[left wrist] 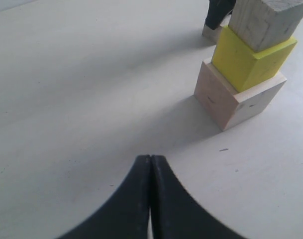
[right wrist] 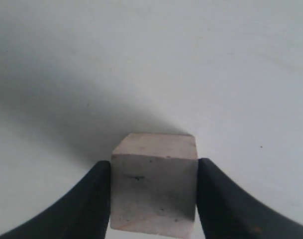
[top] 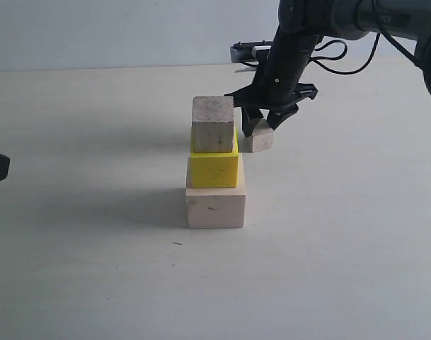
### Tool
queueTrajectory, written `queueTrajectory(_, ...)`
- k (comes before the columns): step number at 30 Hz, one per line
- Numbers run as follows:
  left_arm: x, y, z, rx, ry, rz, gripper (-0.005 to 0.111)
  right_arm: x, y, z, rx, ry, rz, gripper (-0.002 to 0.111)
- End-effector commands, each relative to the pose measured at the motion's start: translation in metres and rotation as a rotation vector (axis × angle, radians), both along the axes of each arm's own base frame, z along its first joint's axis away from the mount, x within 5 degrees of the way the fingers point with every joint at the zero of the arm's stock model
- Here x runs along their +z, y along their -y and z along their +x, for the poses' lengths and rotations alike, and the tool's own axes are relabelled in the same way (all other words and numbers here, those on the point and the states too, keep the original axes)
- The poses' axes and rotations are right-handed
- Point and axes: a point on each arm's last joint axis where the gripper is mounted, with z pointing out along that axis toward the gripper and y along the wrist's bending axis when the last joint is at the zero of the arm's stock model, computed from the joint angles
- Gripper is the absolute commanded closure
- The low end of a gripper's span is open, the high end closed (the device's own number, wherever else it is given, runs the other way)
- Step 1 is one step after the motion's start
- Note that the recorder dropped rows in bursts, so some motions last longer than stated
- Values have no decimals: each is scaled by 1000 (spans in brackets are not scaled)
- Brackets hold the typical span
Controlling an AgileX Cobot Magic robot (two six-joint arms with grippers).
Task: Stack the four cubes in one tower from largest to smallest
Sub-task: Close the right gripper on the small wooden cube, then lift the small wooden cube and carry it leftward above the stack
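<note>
Three up so far: the large pale wood cube sits on the worktop, the yellow cube rides on top of it, and the smaller bare wood cube crowns the tower, turned slightly off square. Just behind and to the right of the stack, down at worktop level, is the smallest bare wood cube. The right pincer is over it, partly open, both dark fingers pressed flat against opposite faces of that cube. Over on the left, well apart, the left pincer is fully closed, tips touching, holding nothing.
</note>
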Motion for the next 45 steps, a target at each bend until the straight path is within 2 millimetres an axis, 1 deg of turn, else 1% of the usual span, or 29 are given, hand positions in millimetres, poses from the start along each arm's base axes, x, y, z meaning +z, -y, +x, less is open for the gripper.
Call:
queueTrajectory(1, 0, 0, 0, 9, -3, -11, 107, 24, 1, -3, 13, 32, 14, 105)
queueTrajectory(2, 0, 0, 0, 9, -3, -11, 107, 32, 1, -4, 15, 40, 18, 108)
queueTrajectory(3, 0, 0, 0, 9, -3, -11, 107, 48, 4, -6, 22, 62, 6, 108)
queueTrajectory(4, 0, 0, 0, 9, -3, -11, 107, 59, 6, -8, 8, 78, -2, 108)
queueTrajectory(5, 0, 0, 0, 9, -3, -11, 107, 80, 10, -12, -21, 101, -16, 108)
queueTrajectory(6, 0, 0, 0, 9, -3, -11, 107, 91, 12, -15, -33, 113, -27, 108)
queueTrajectory(7, 0, 0, 0, 9, -3, -11, 107, 114, 18, -23, -71, 127, -46, 108)
queueTrajectory(12, 0, 0, 1, 8, 0, -11, 107, 162, 25, -39, -128, 205, -9, 108)
queueTrajectory(16, 0, 0, 1, 8, 0, -11, 107, 190, 30, -64, -161, 217, 50, 108)
queueTrajectory(19, 0, 0, 1, 8, 0, -11, 107, 199, 36, -82, -180, 209, 53, 108)
queueTrajectory(20, 0, 0, 1, 8, 0, -11, 107, 198, 38, -88, -185, 199, 53, 108)
queueTrajectory(23, 0, 0, 1, 8, 0, -11, 107, 196, 37, -116, -165, 146, 66, 108)
queueTrajectory(25, 0, 0, 1, 8, 0, -11, 107, 193, 36, -136, -140, 133, 55, 108)
queueTrajectory(28, 0, 0, 1, 8, 0, -11, 107, 202, 29, -158, -130, 190, 92, 108)
queueTrajectory(30, 0, 0, 1, 8, 0, -11, 107, 208, 23, -171, -133, 175, 103, 108)
queueTrajectory(32, 0, 0, 1, 8, 0, -11, 107, 212, 18, -179, -137, 168, 112, 108)
queueTrajectory(35, 0, 0, 1, 8, 0, -11, 107, 213, 9, -185, -120, 163, 122, 108)
queueTrajectory(38, 0, 0, 1, 9, 7, -14, 107, 213, 4, -188, -122, 156, 135, 108)
queueTrajectory(45, 2, 0, 2, 12, 26, -23, 107, 215, -4, -192, -134, 94, 225, 108)
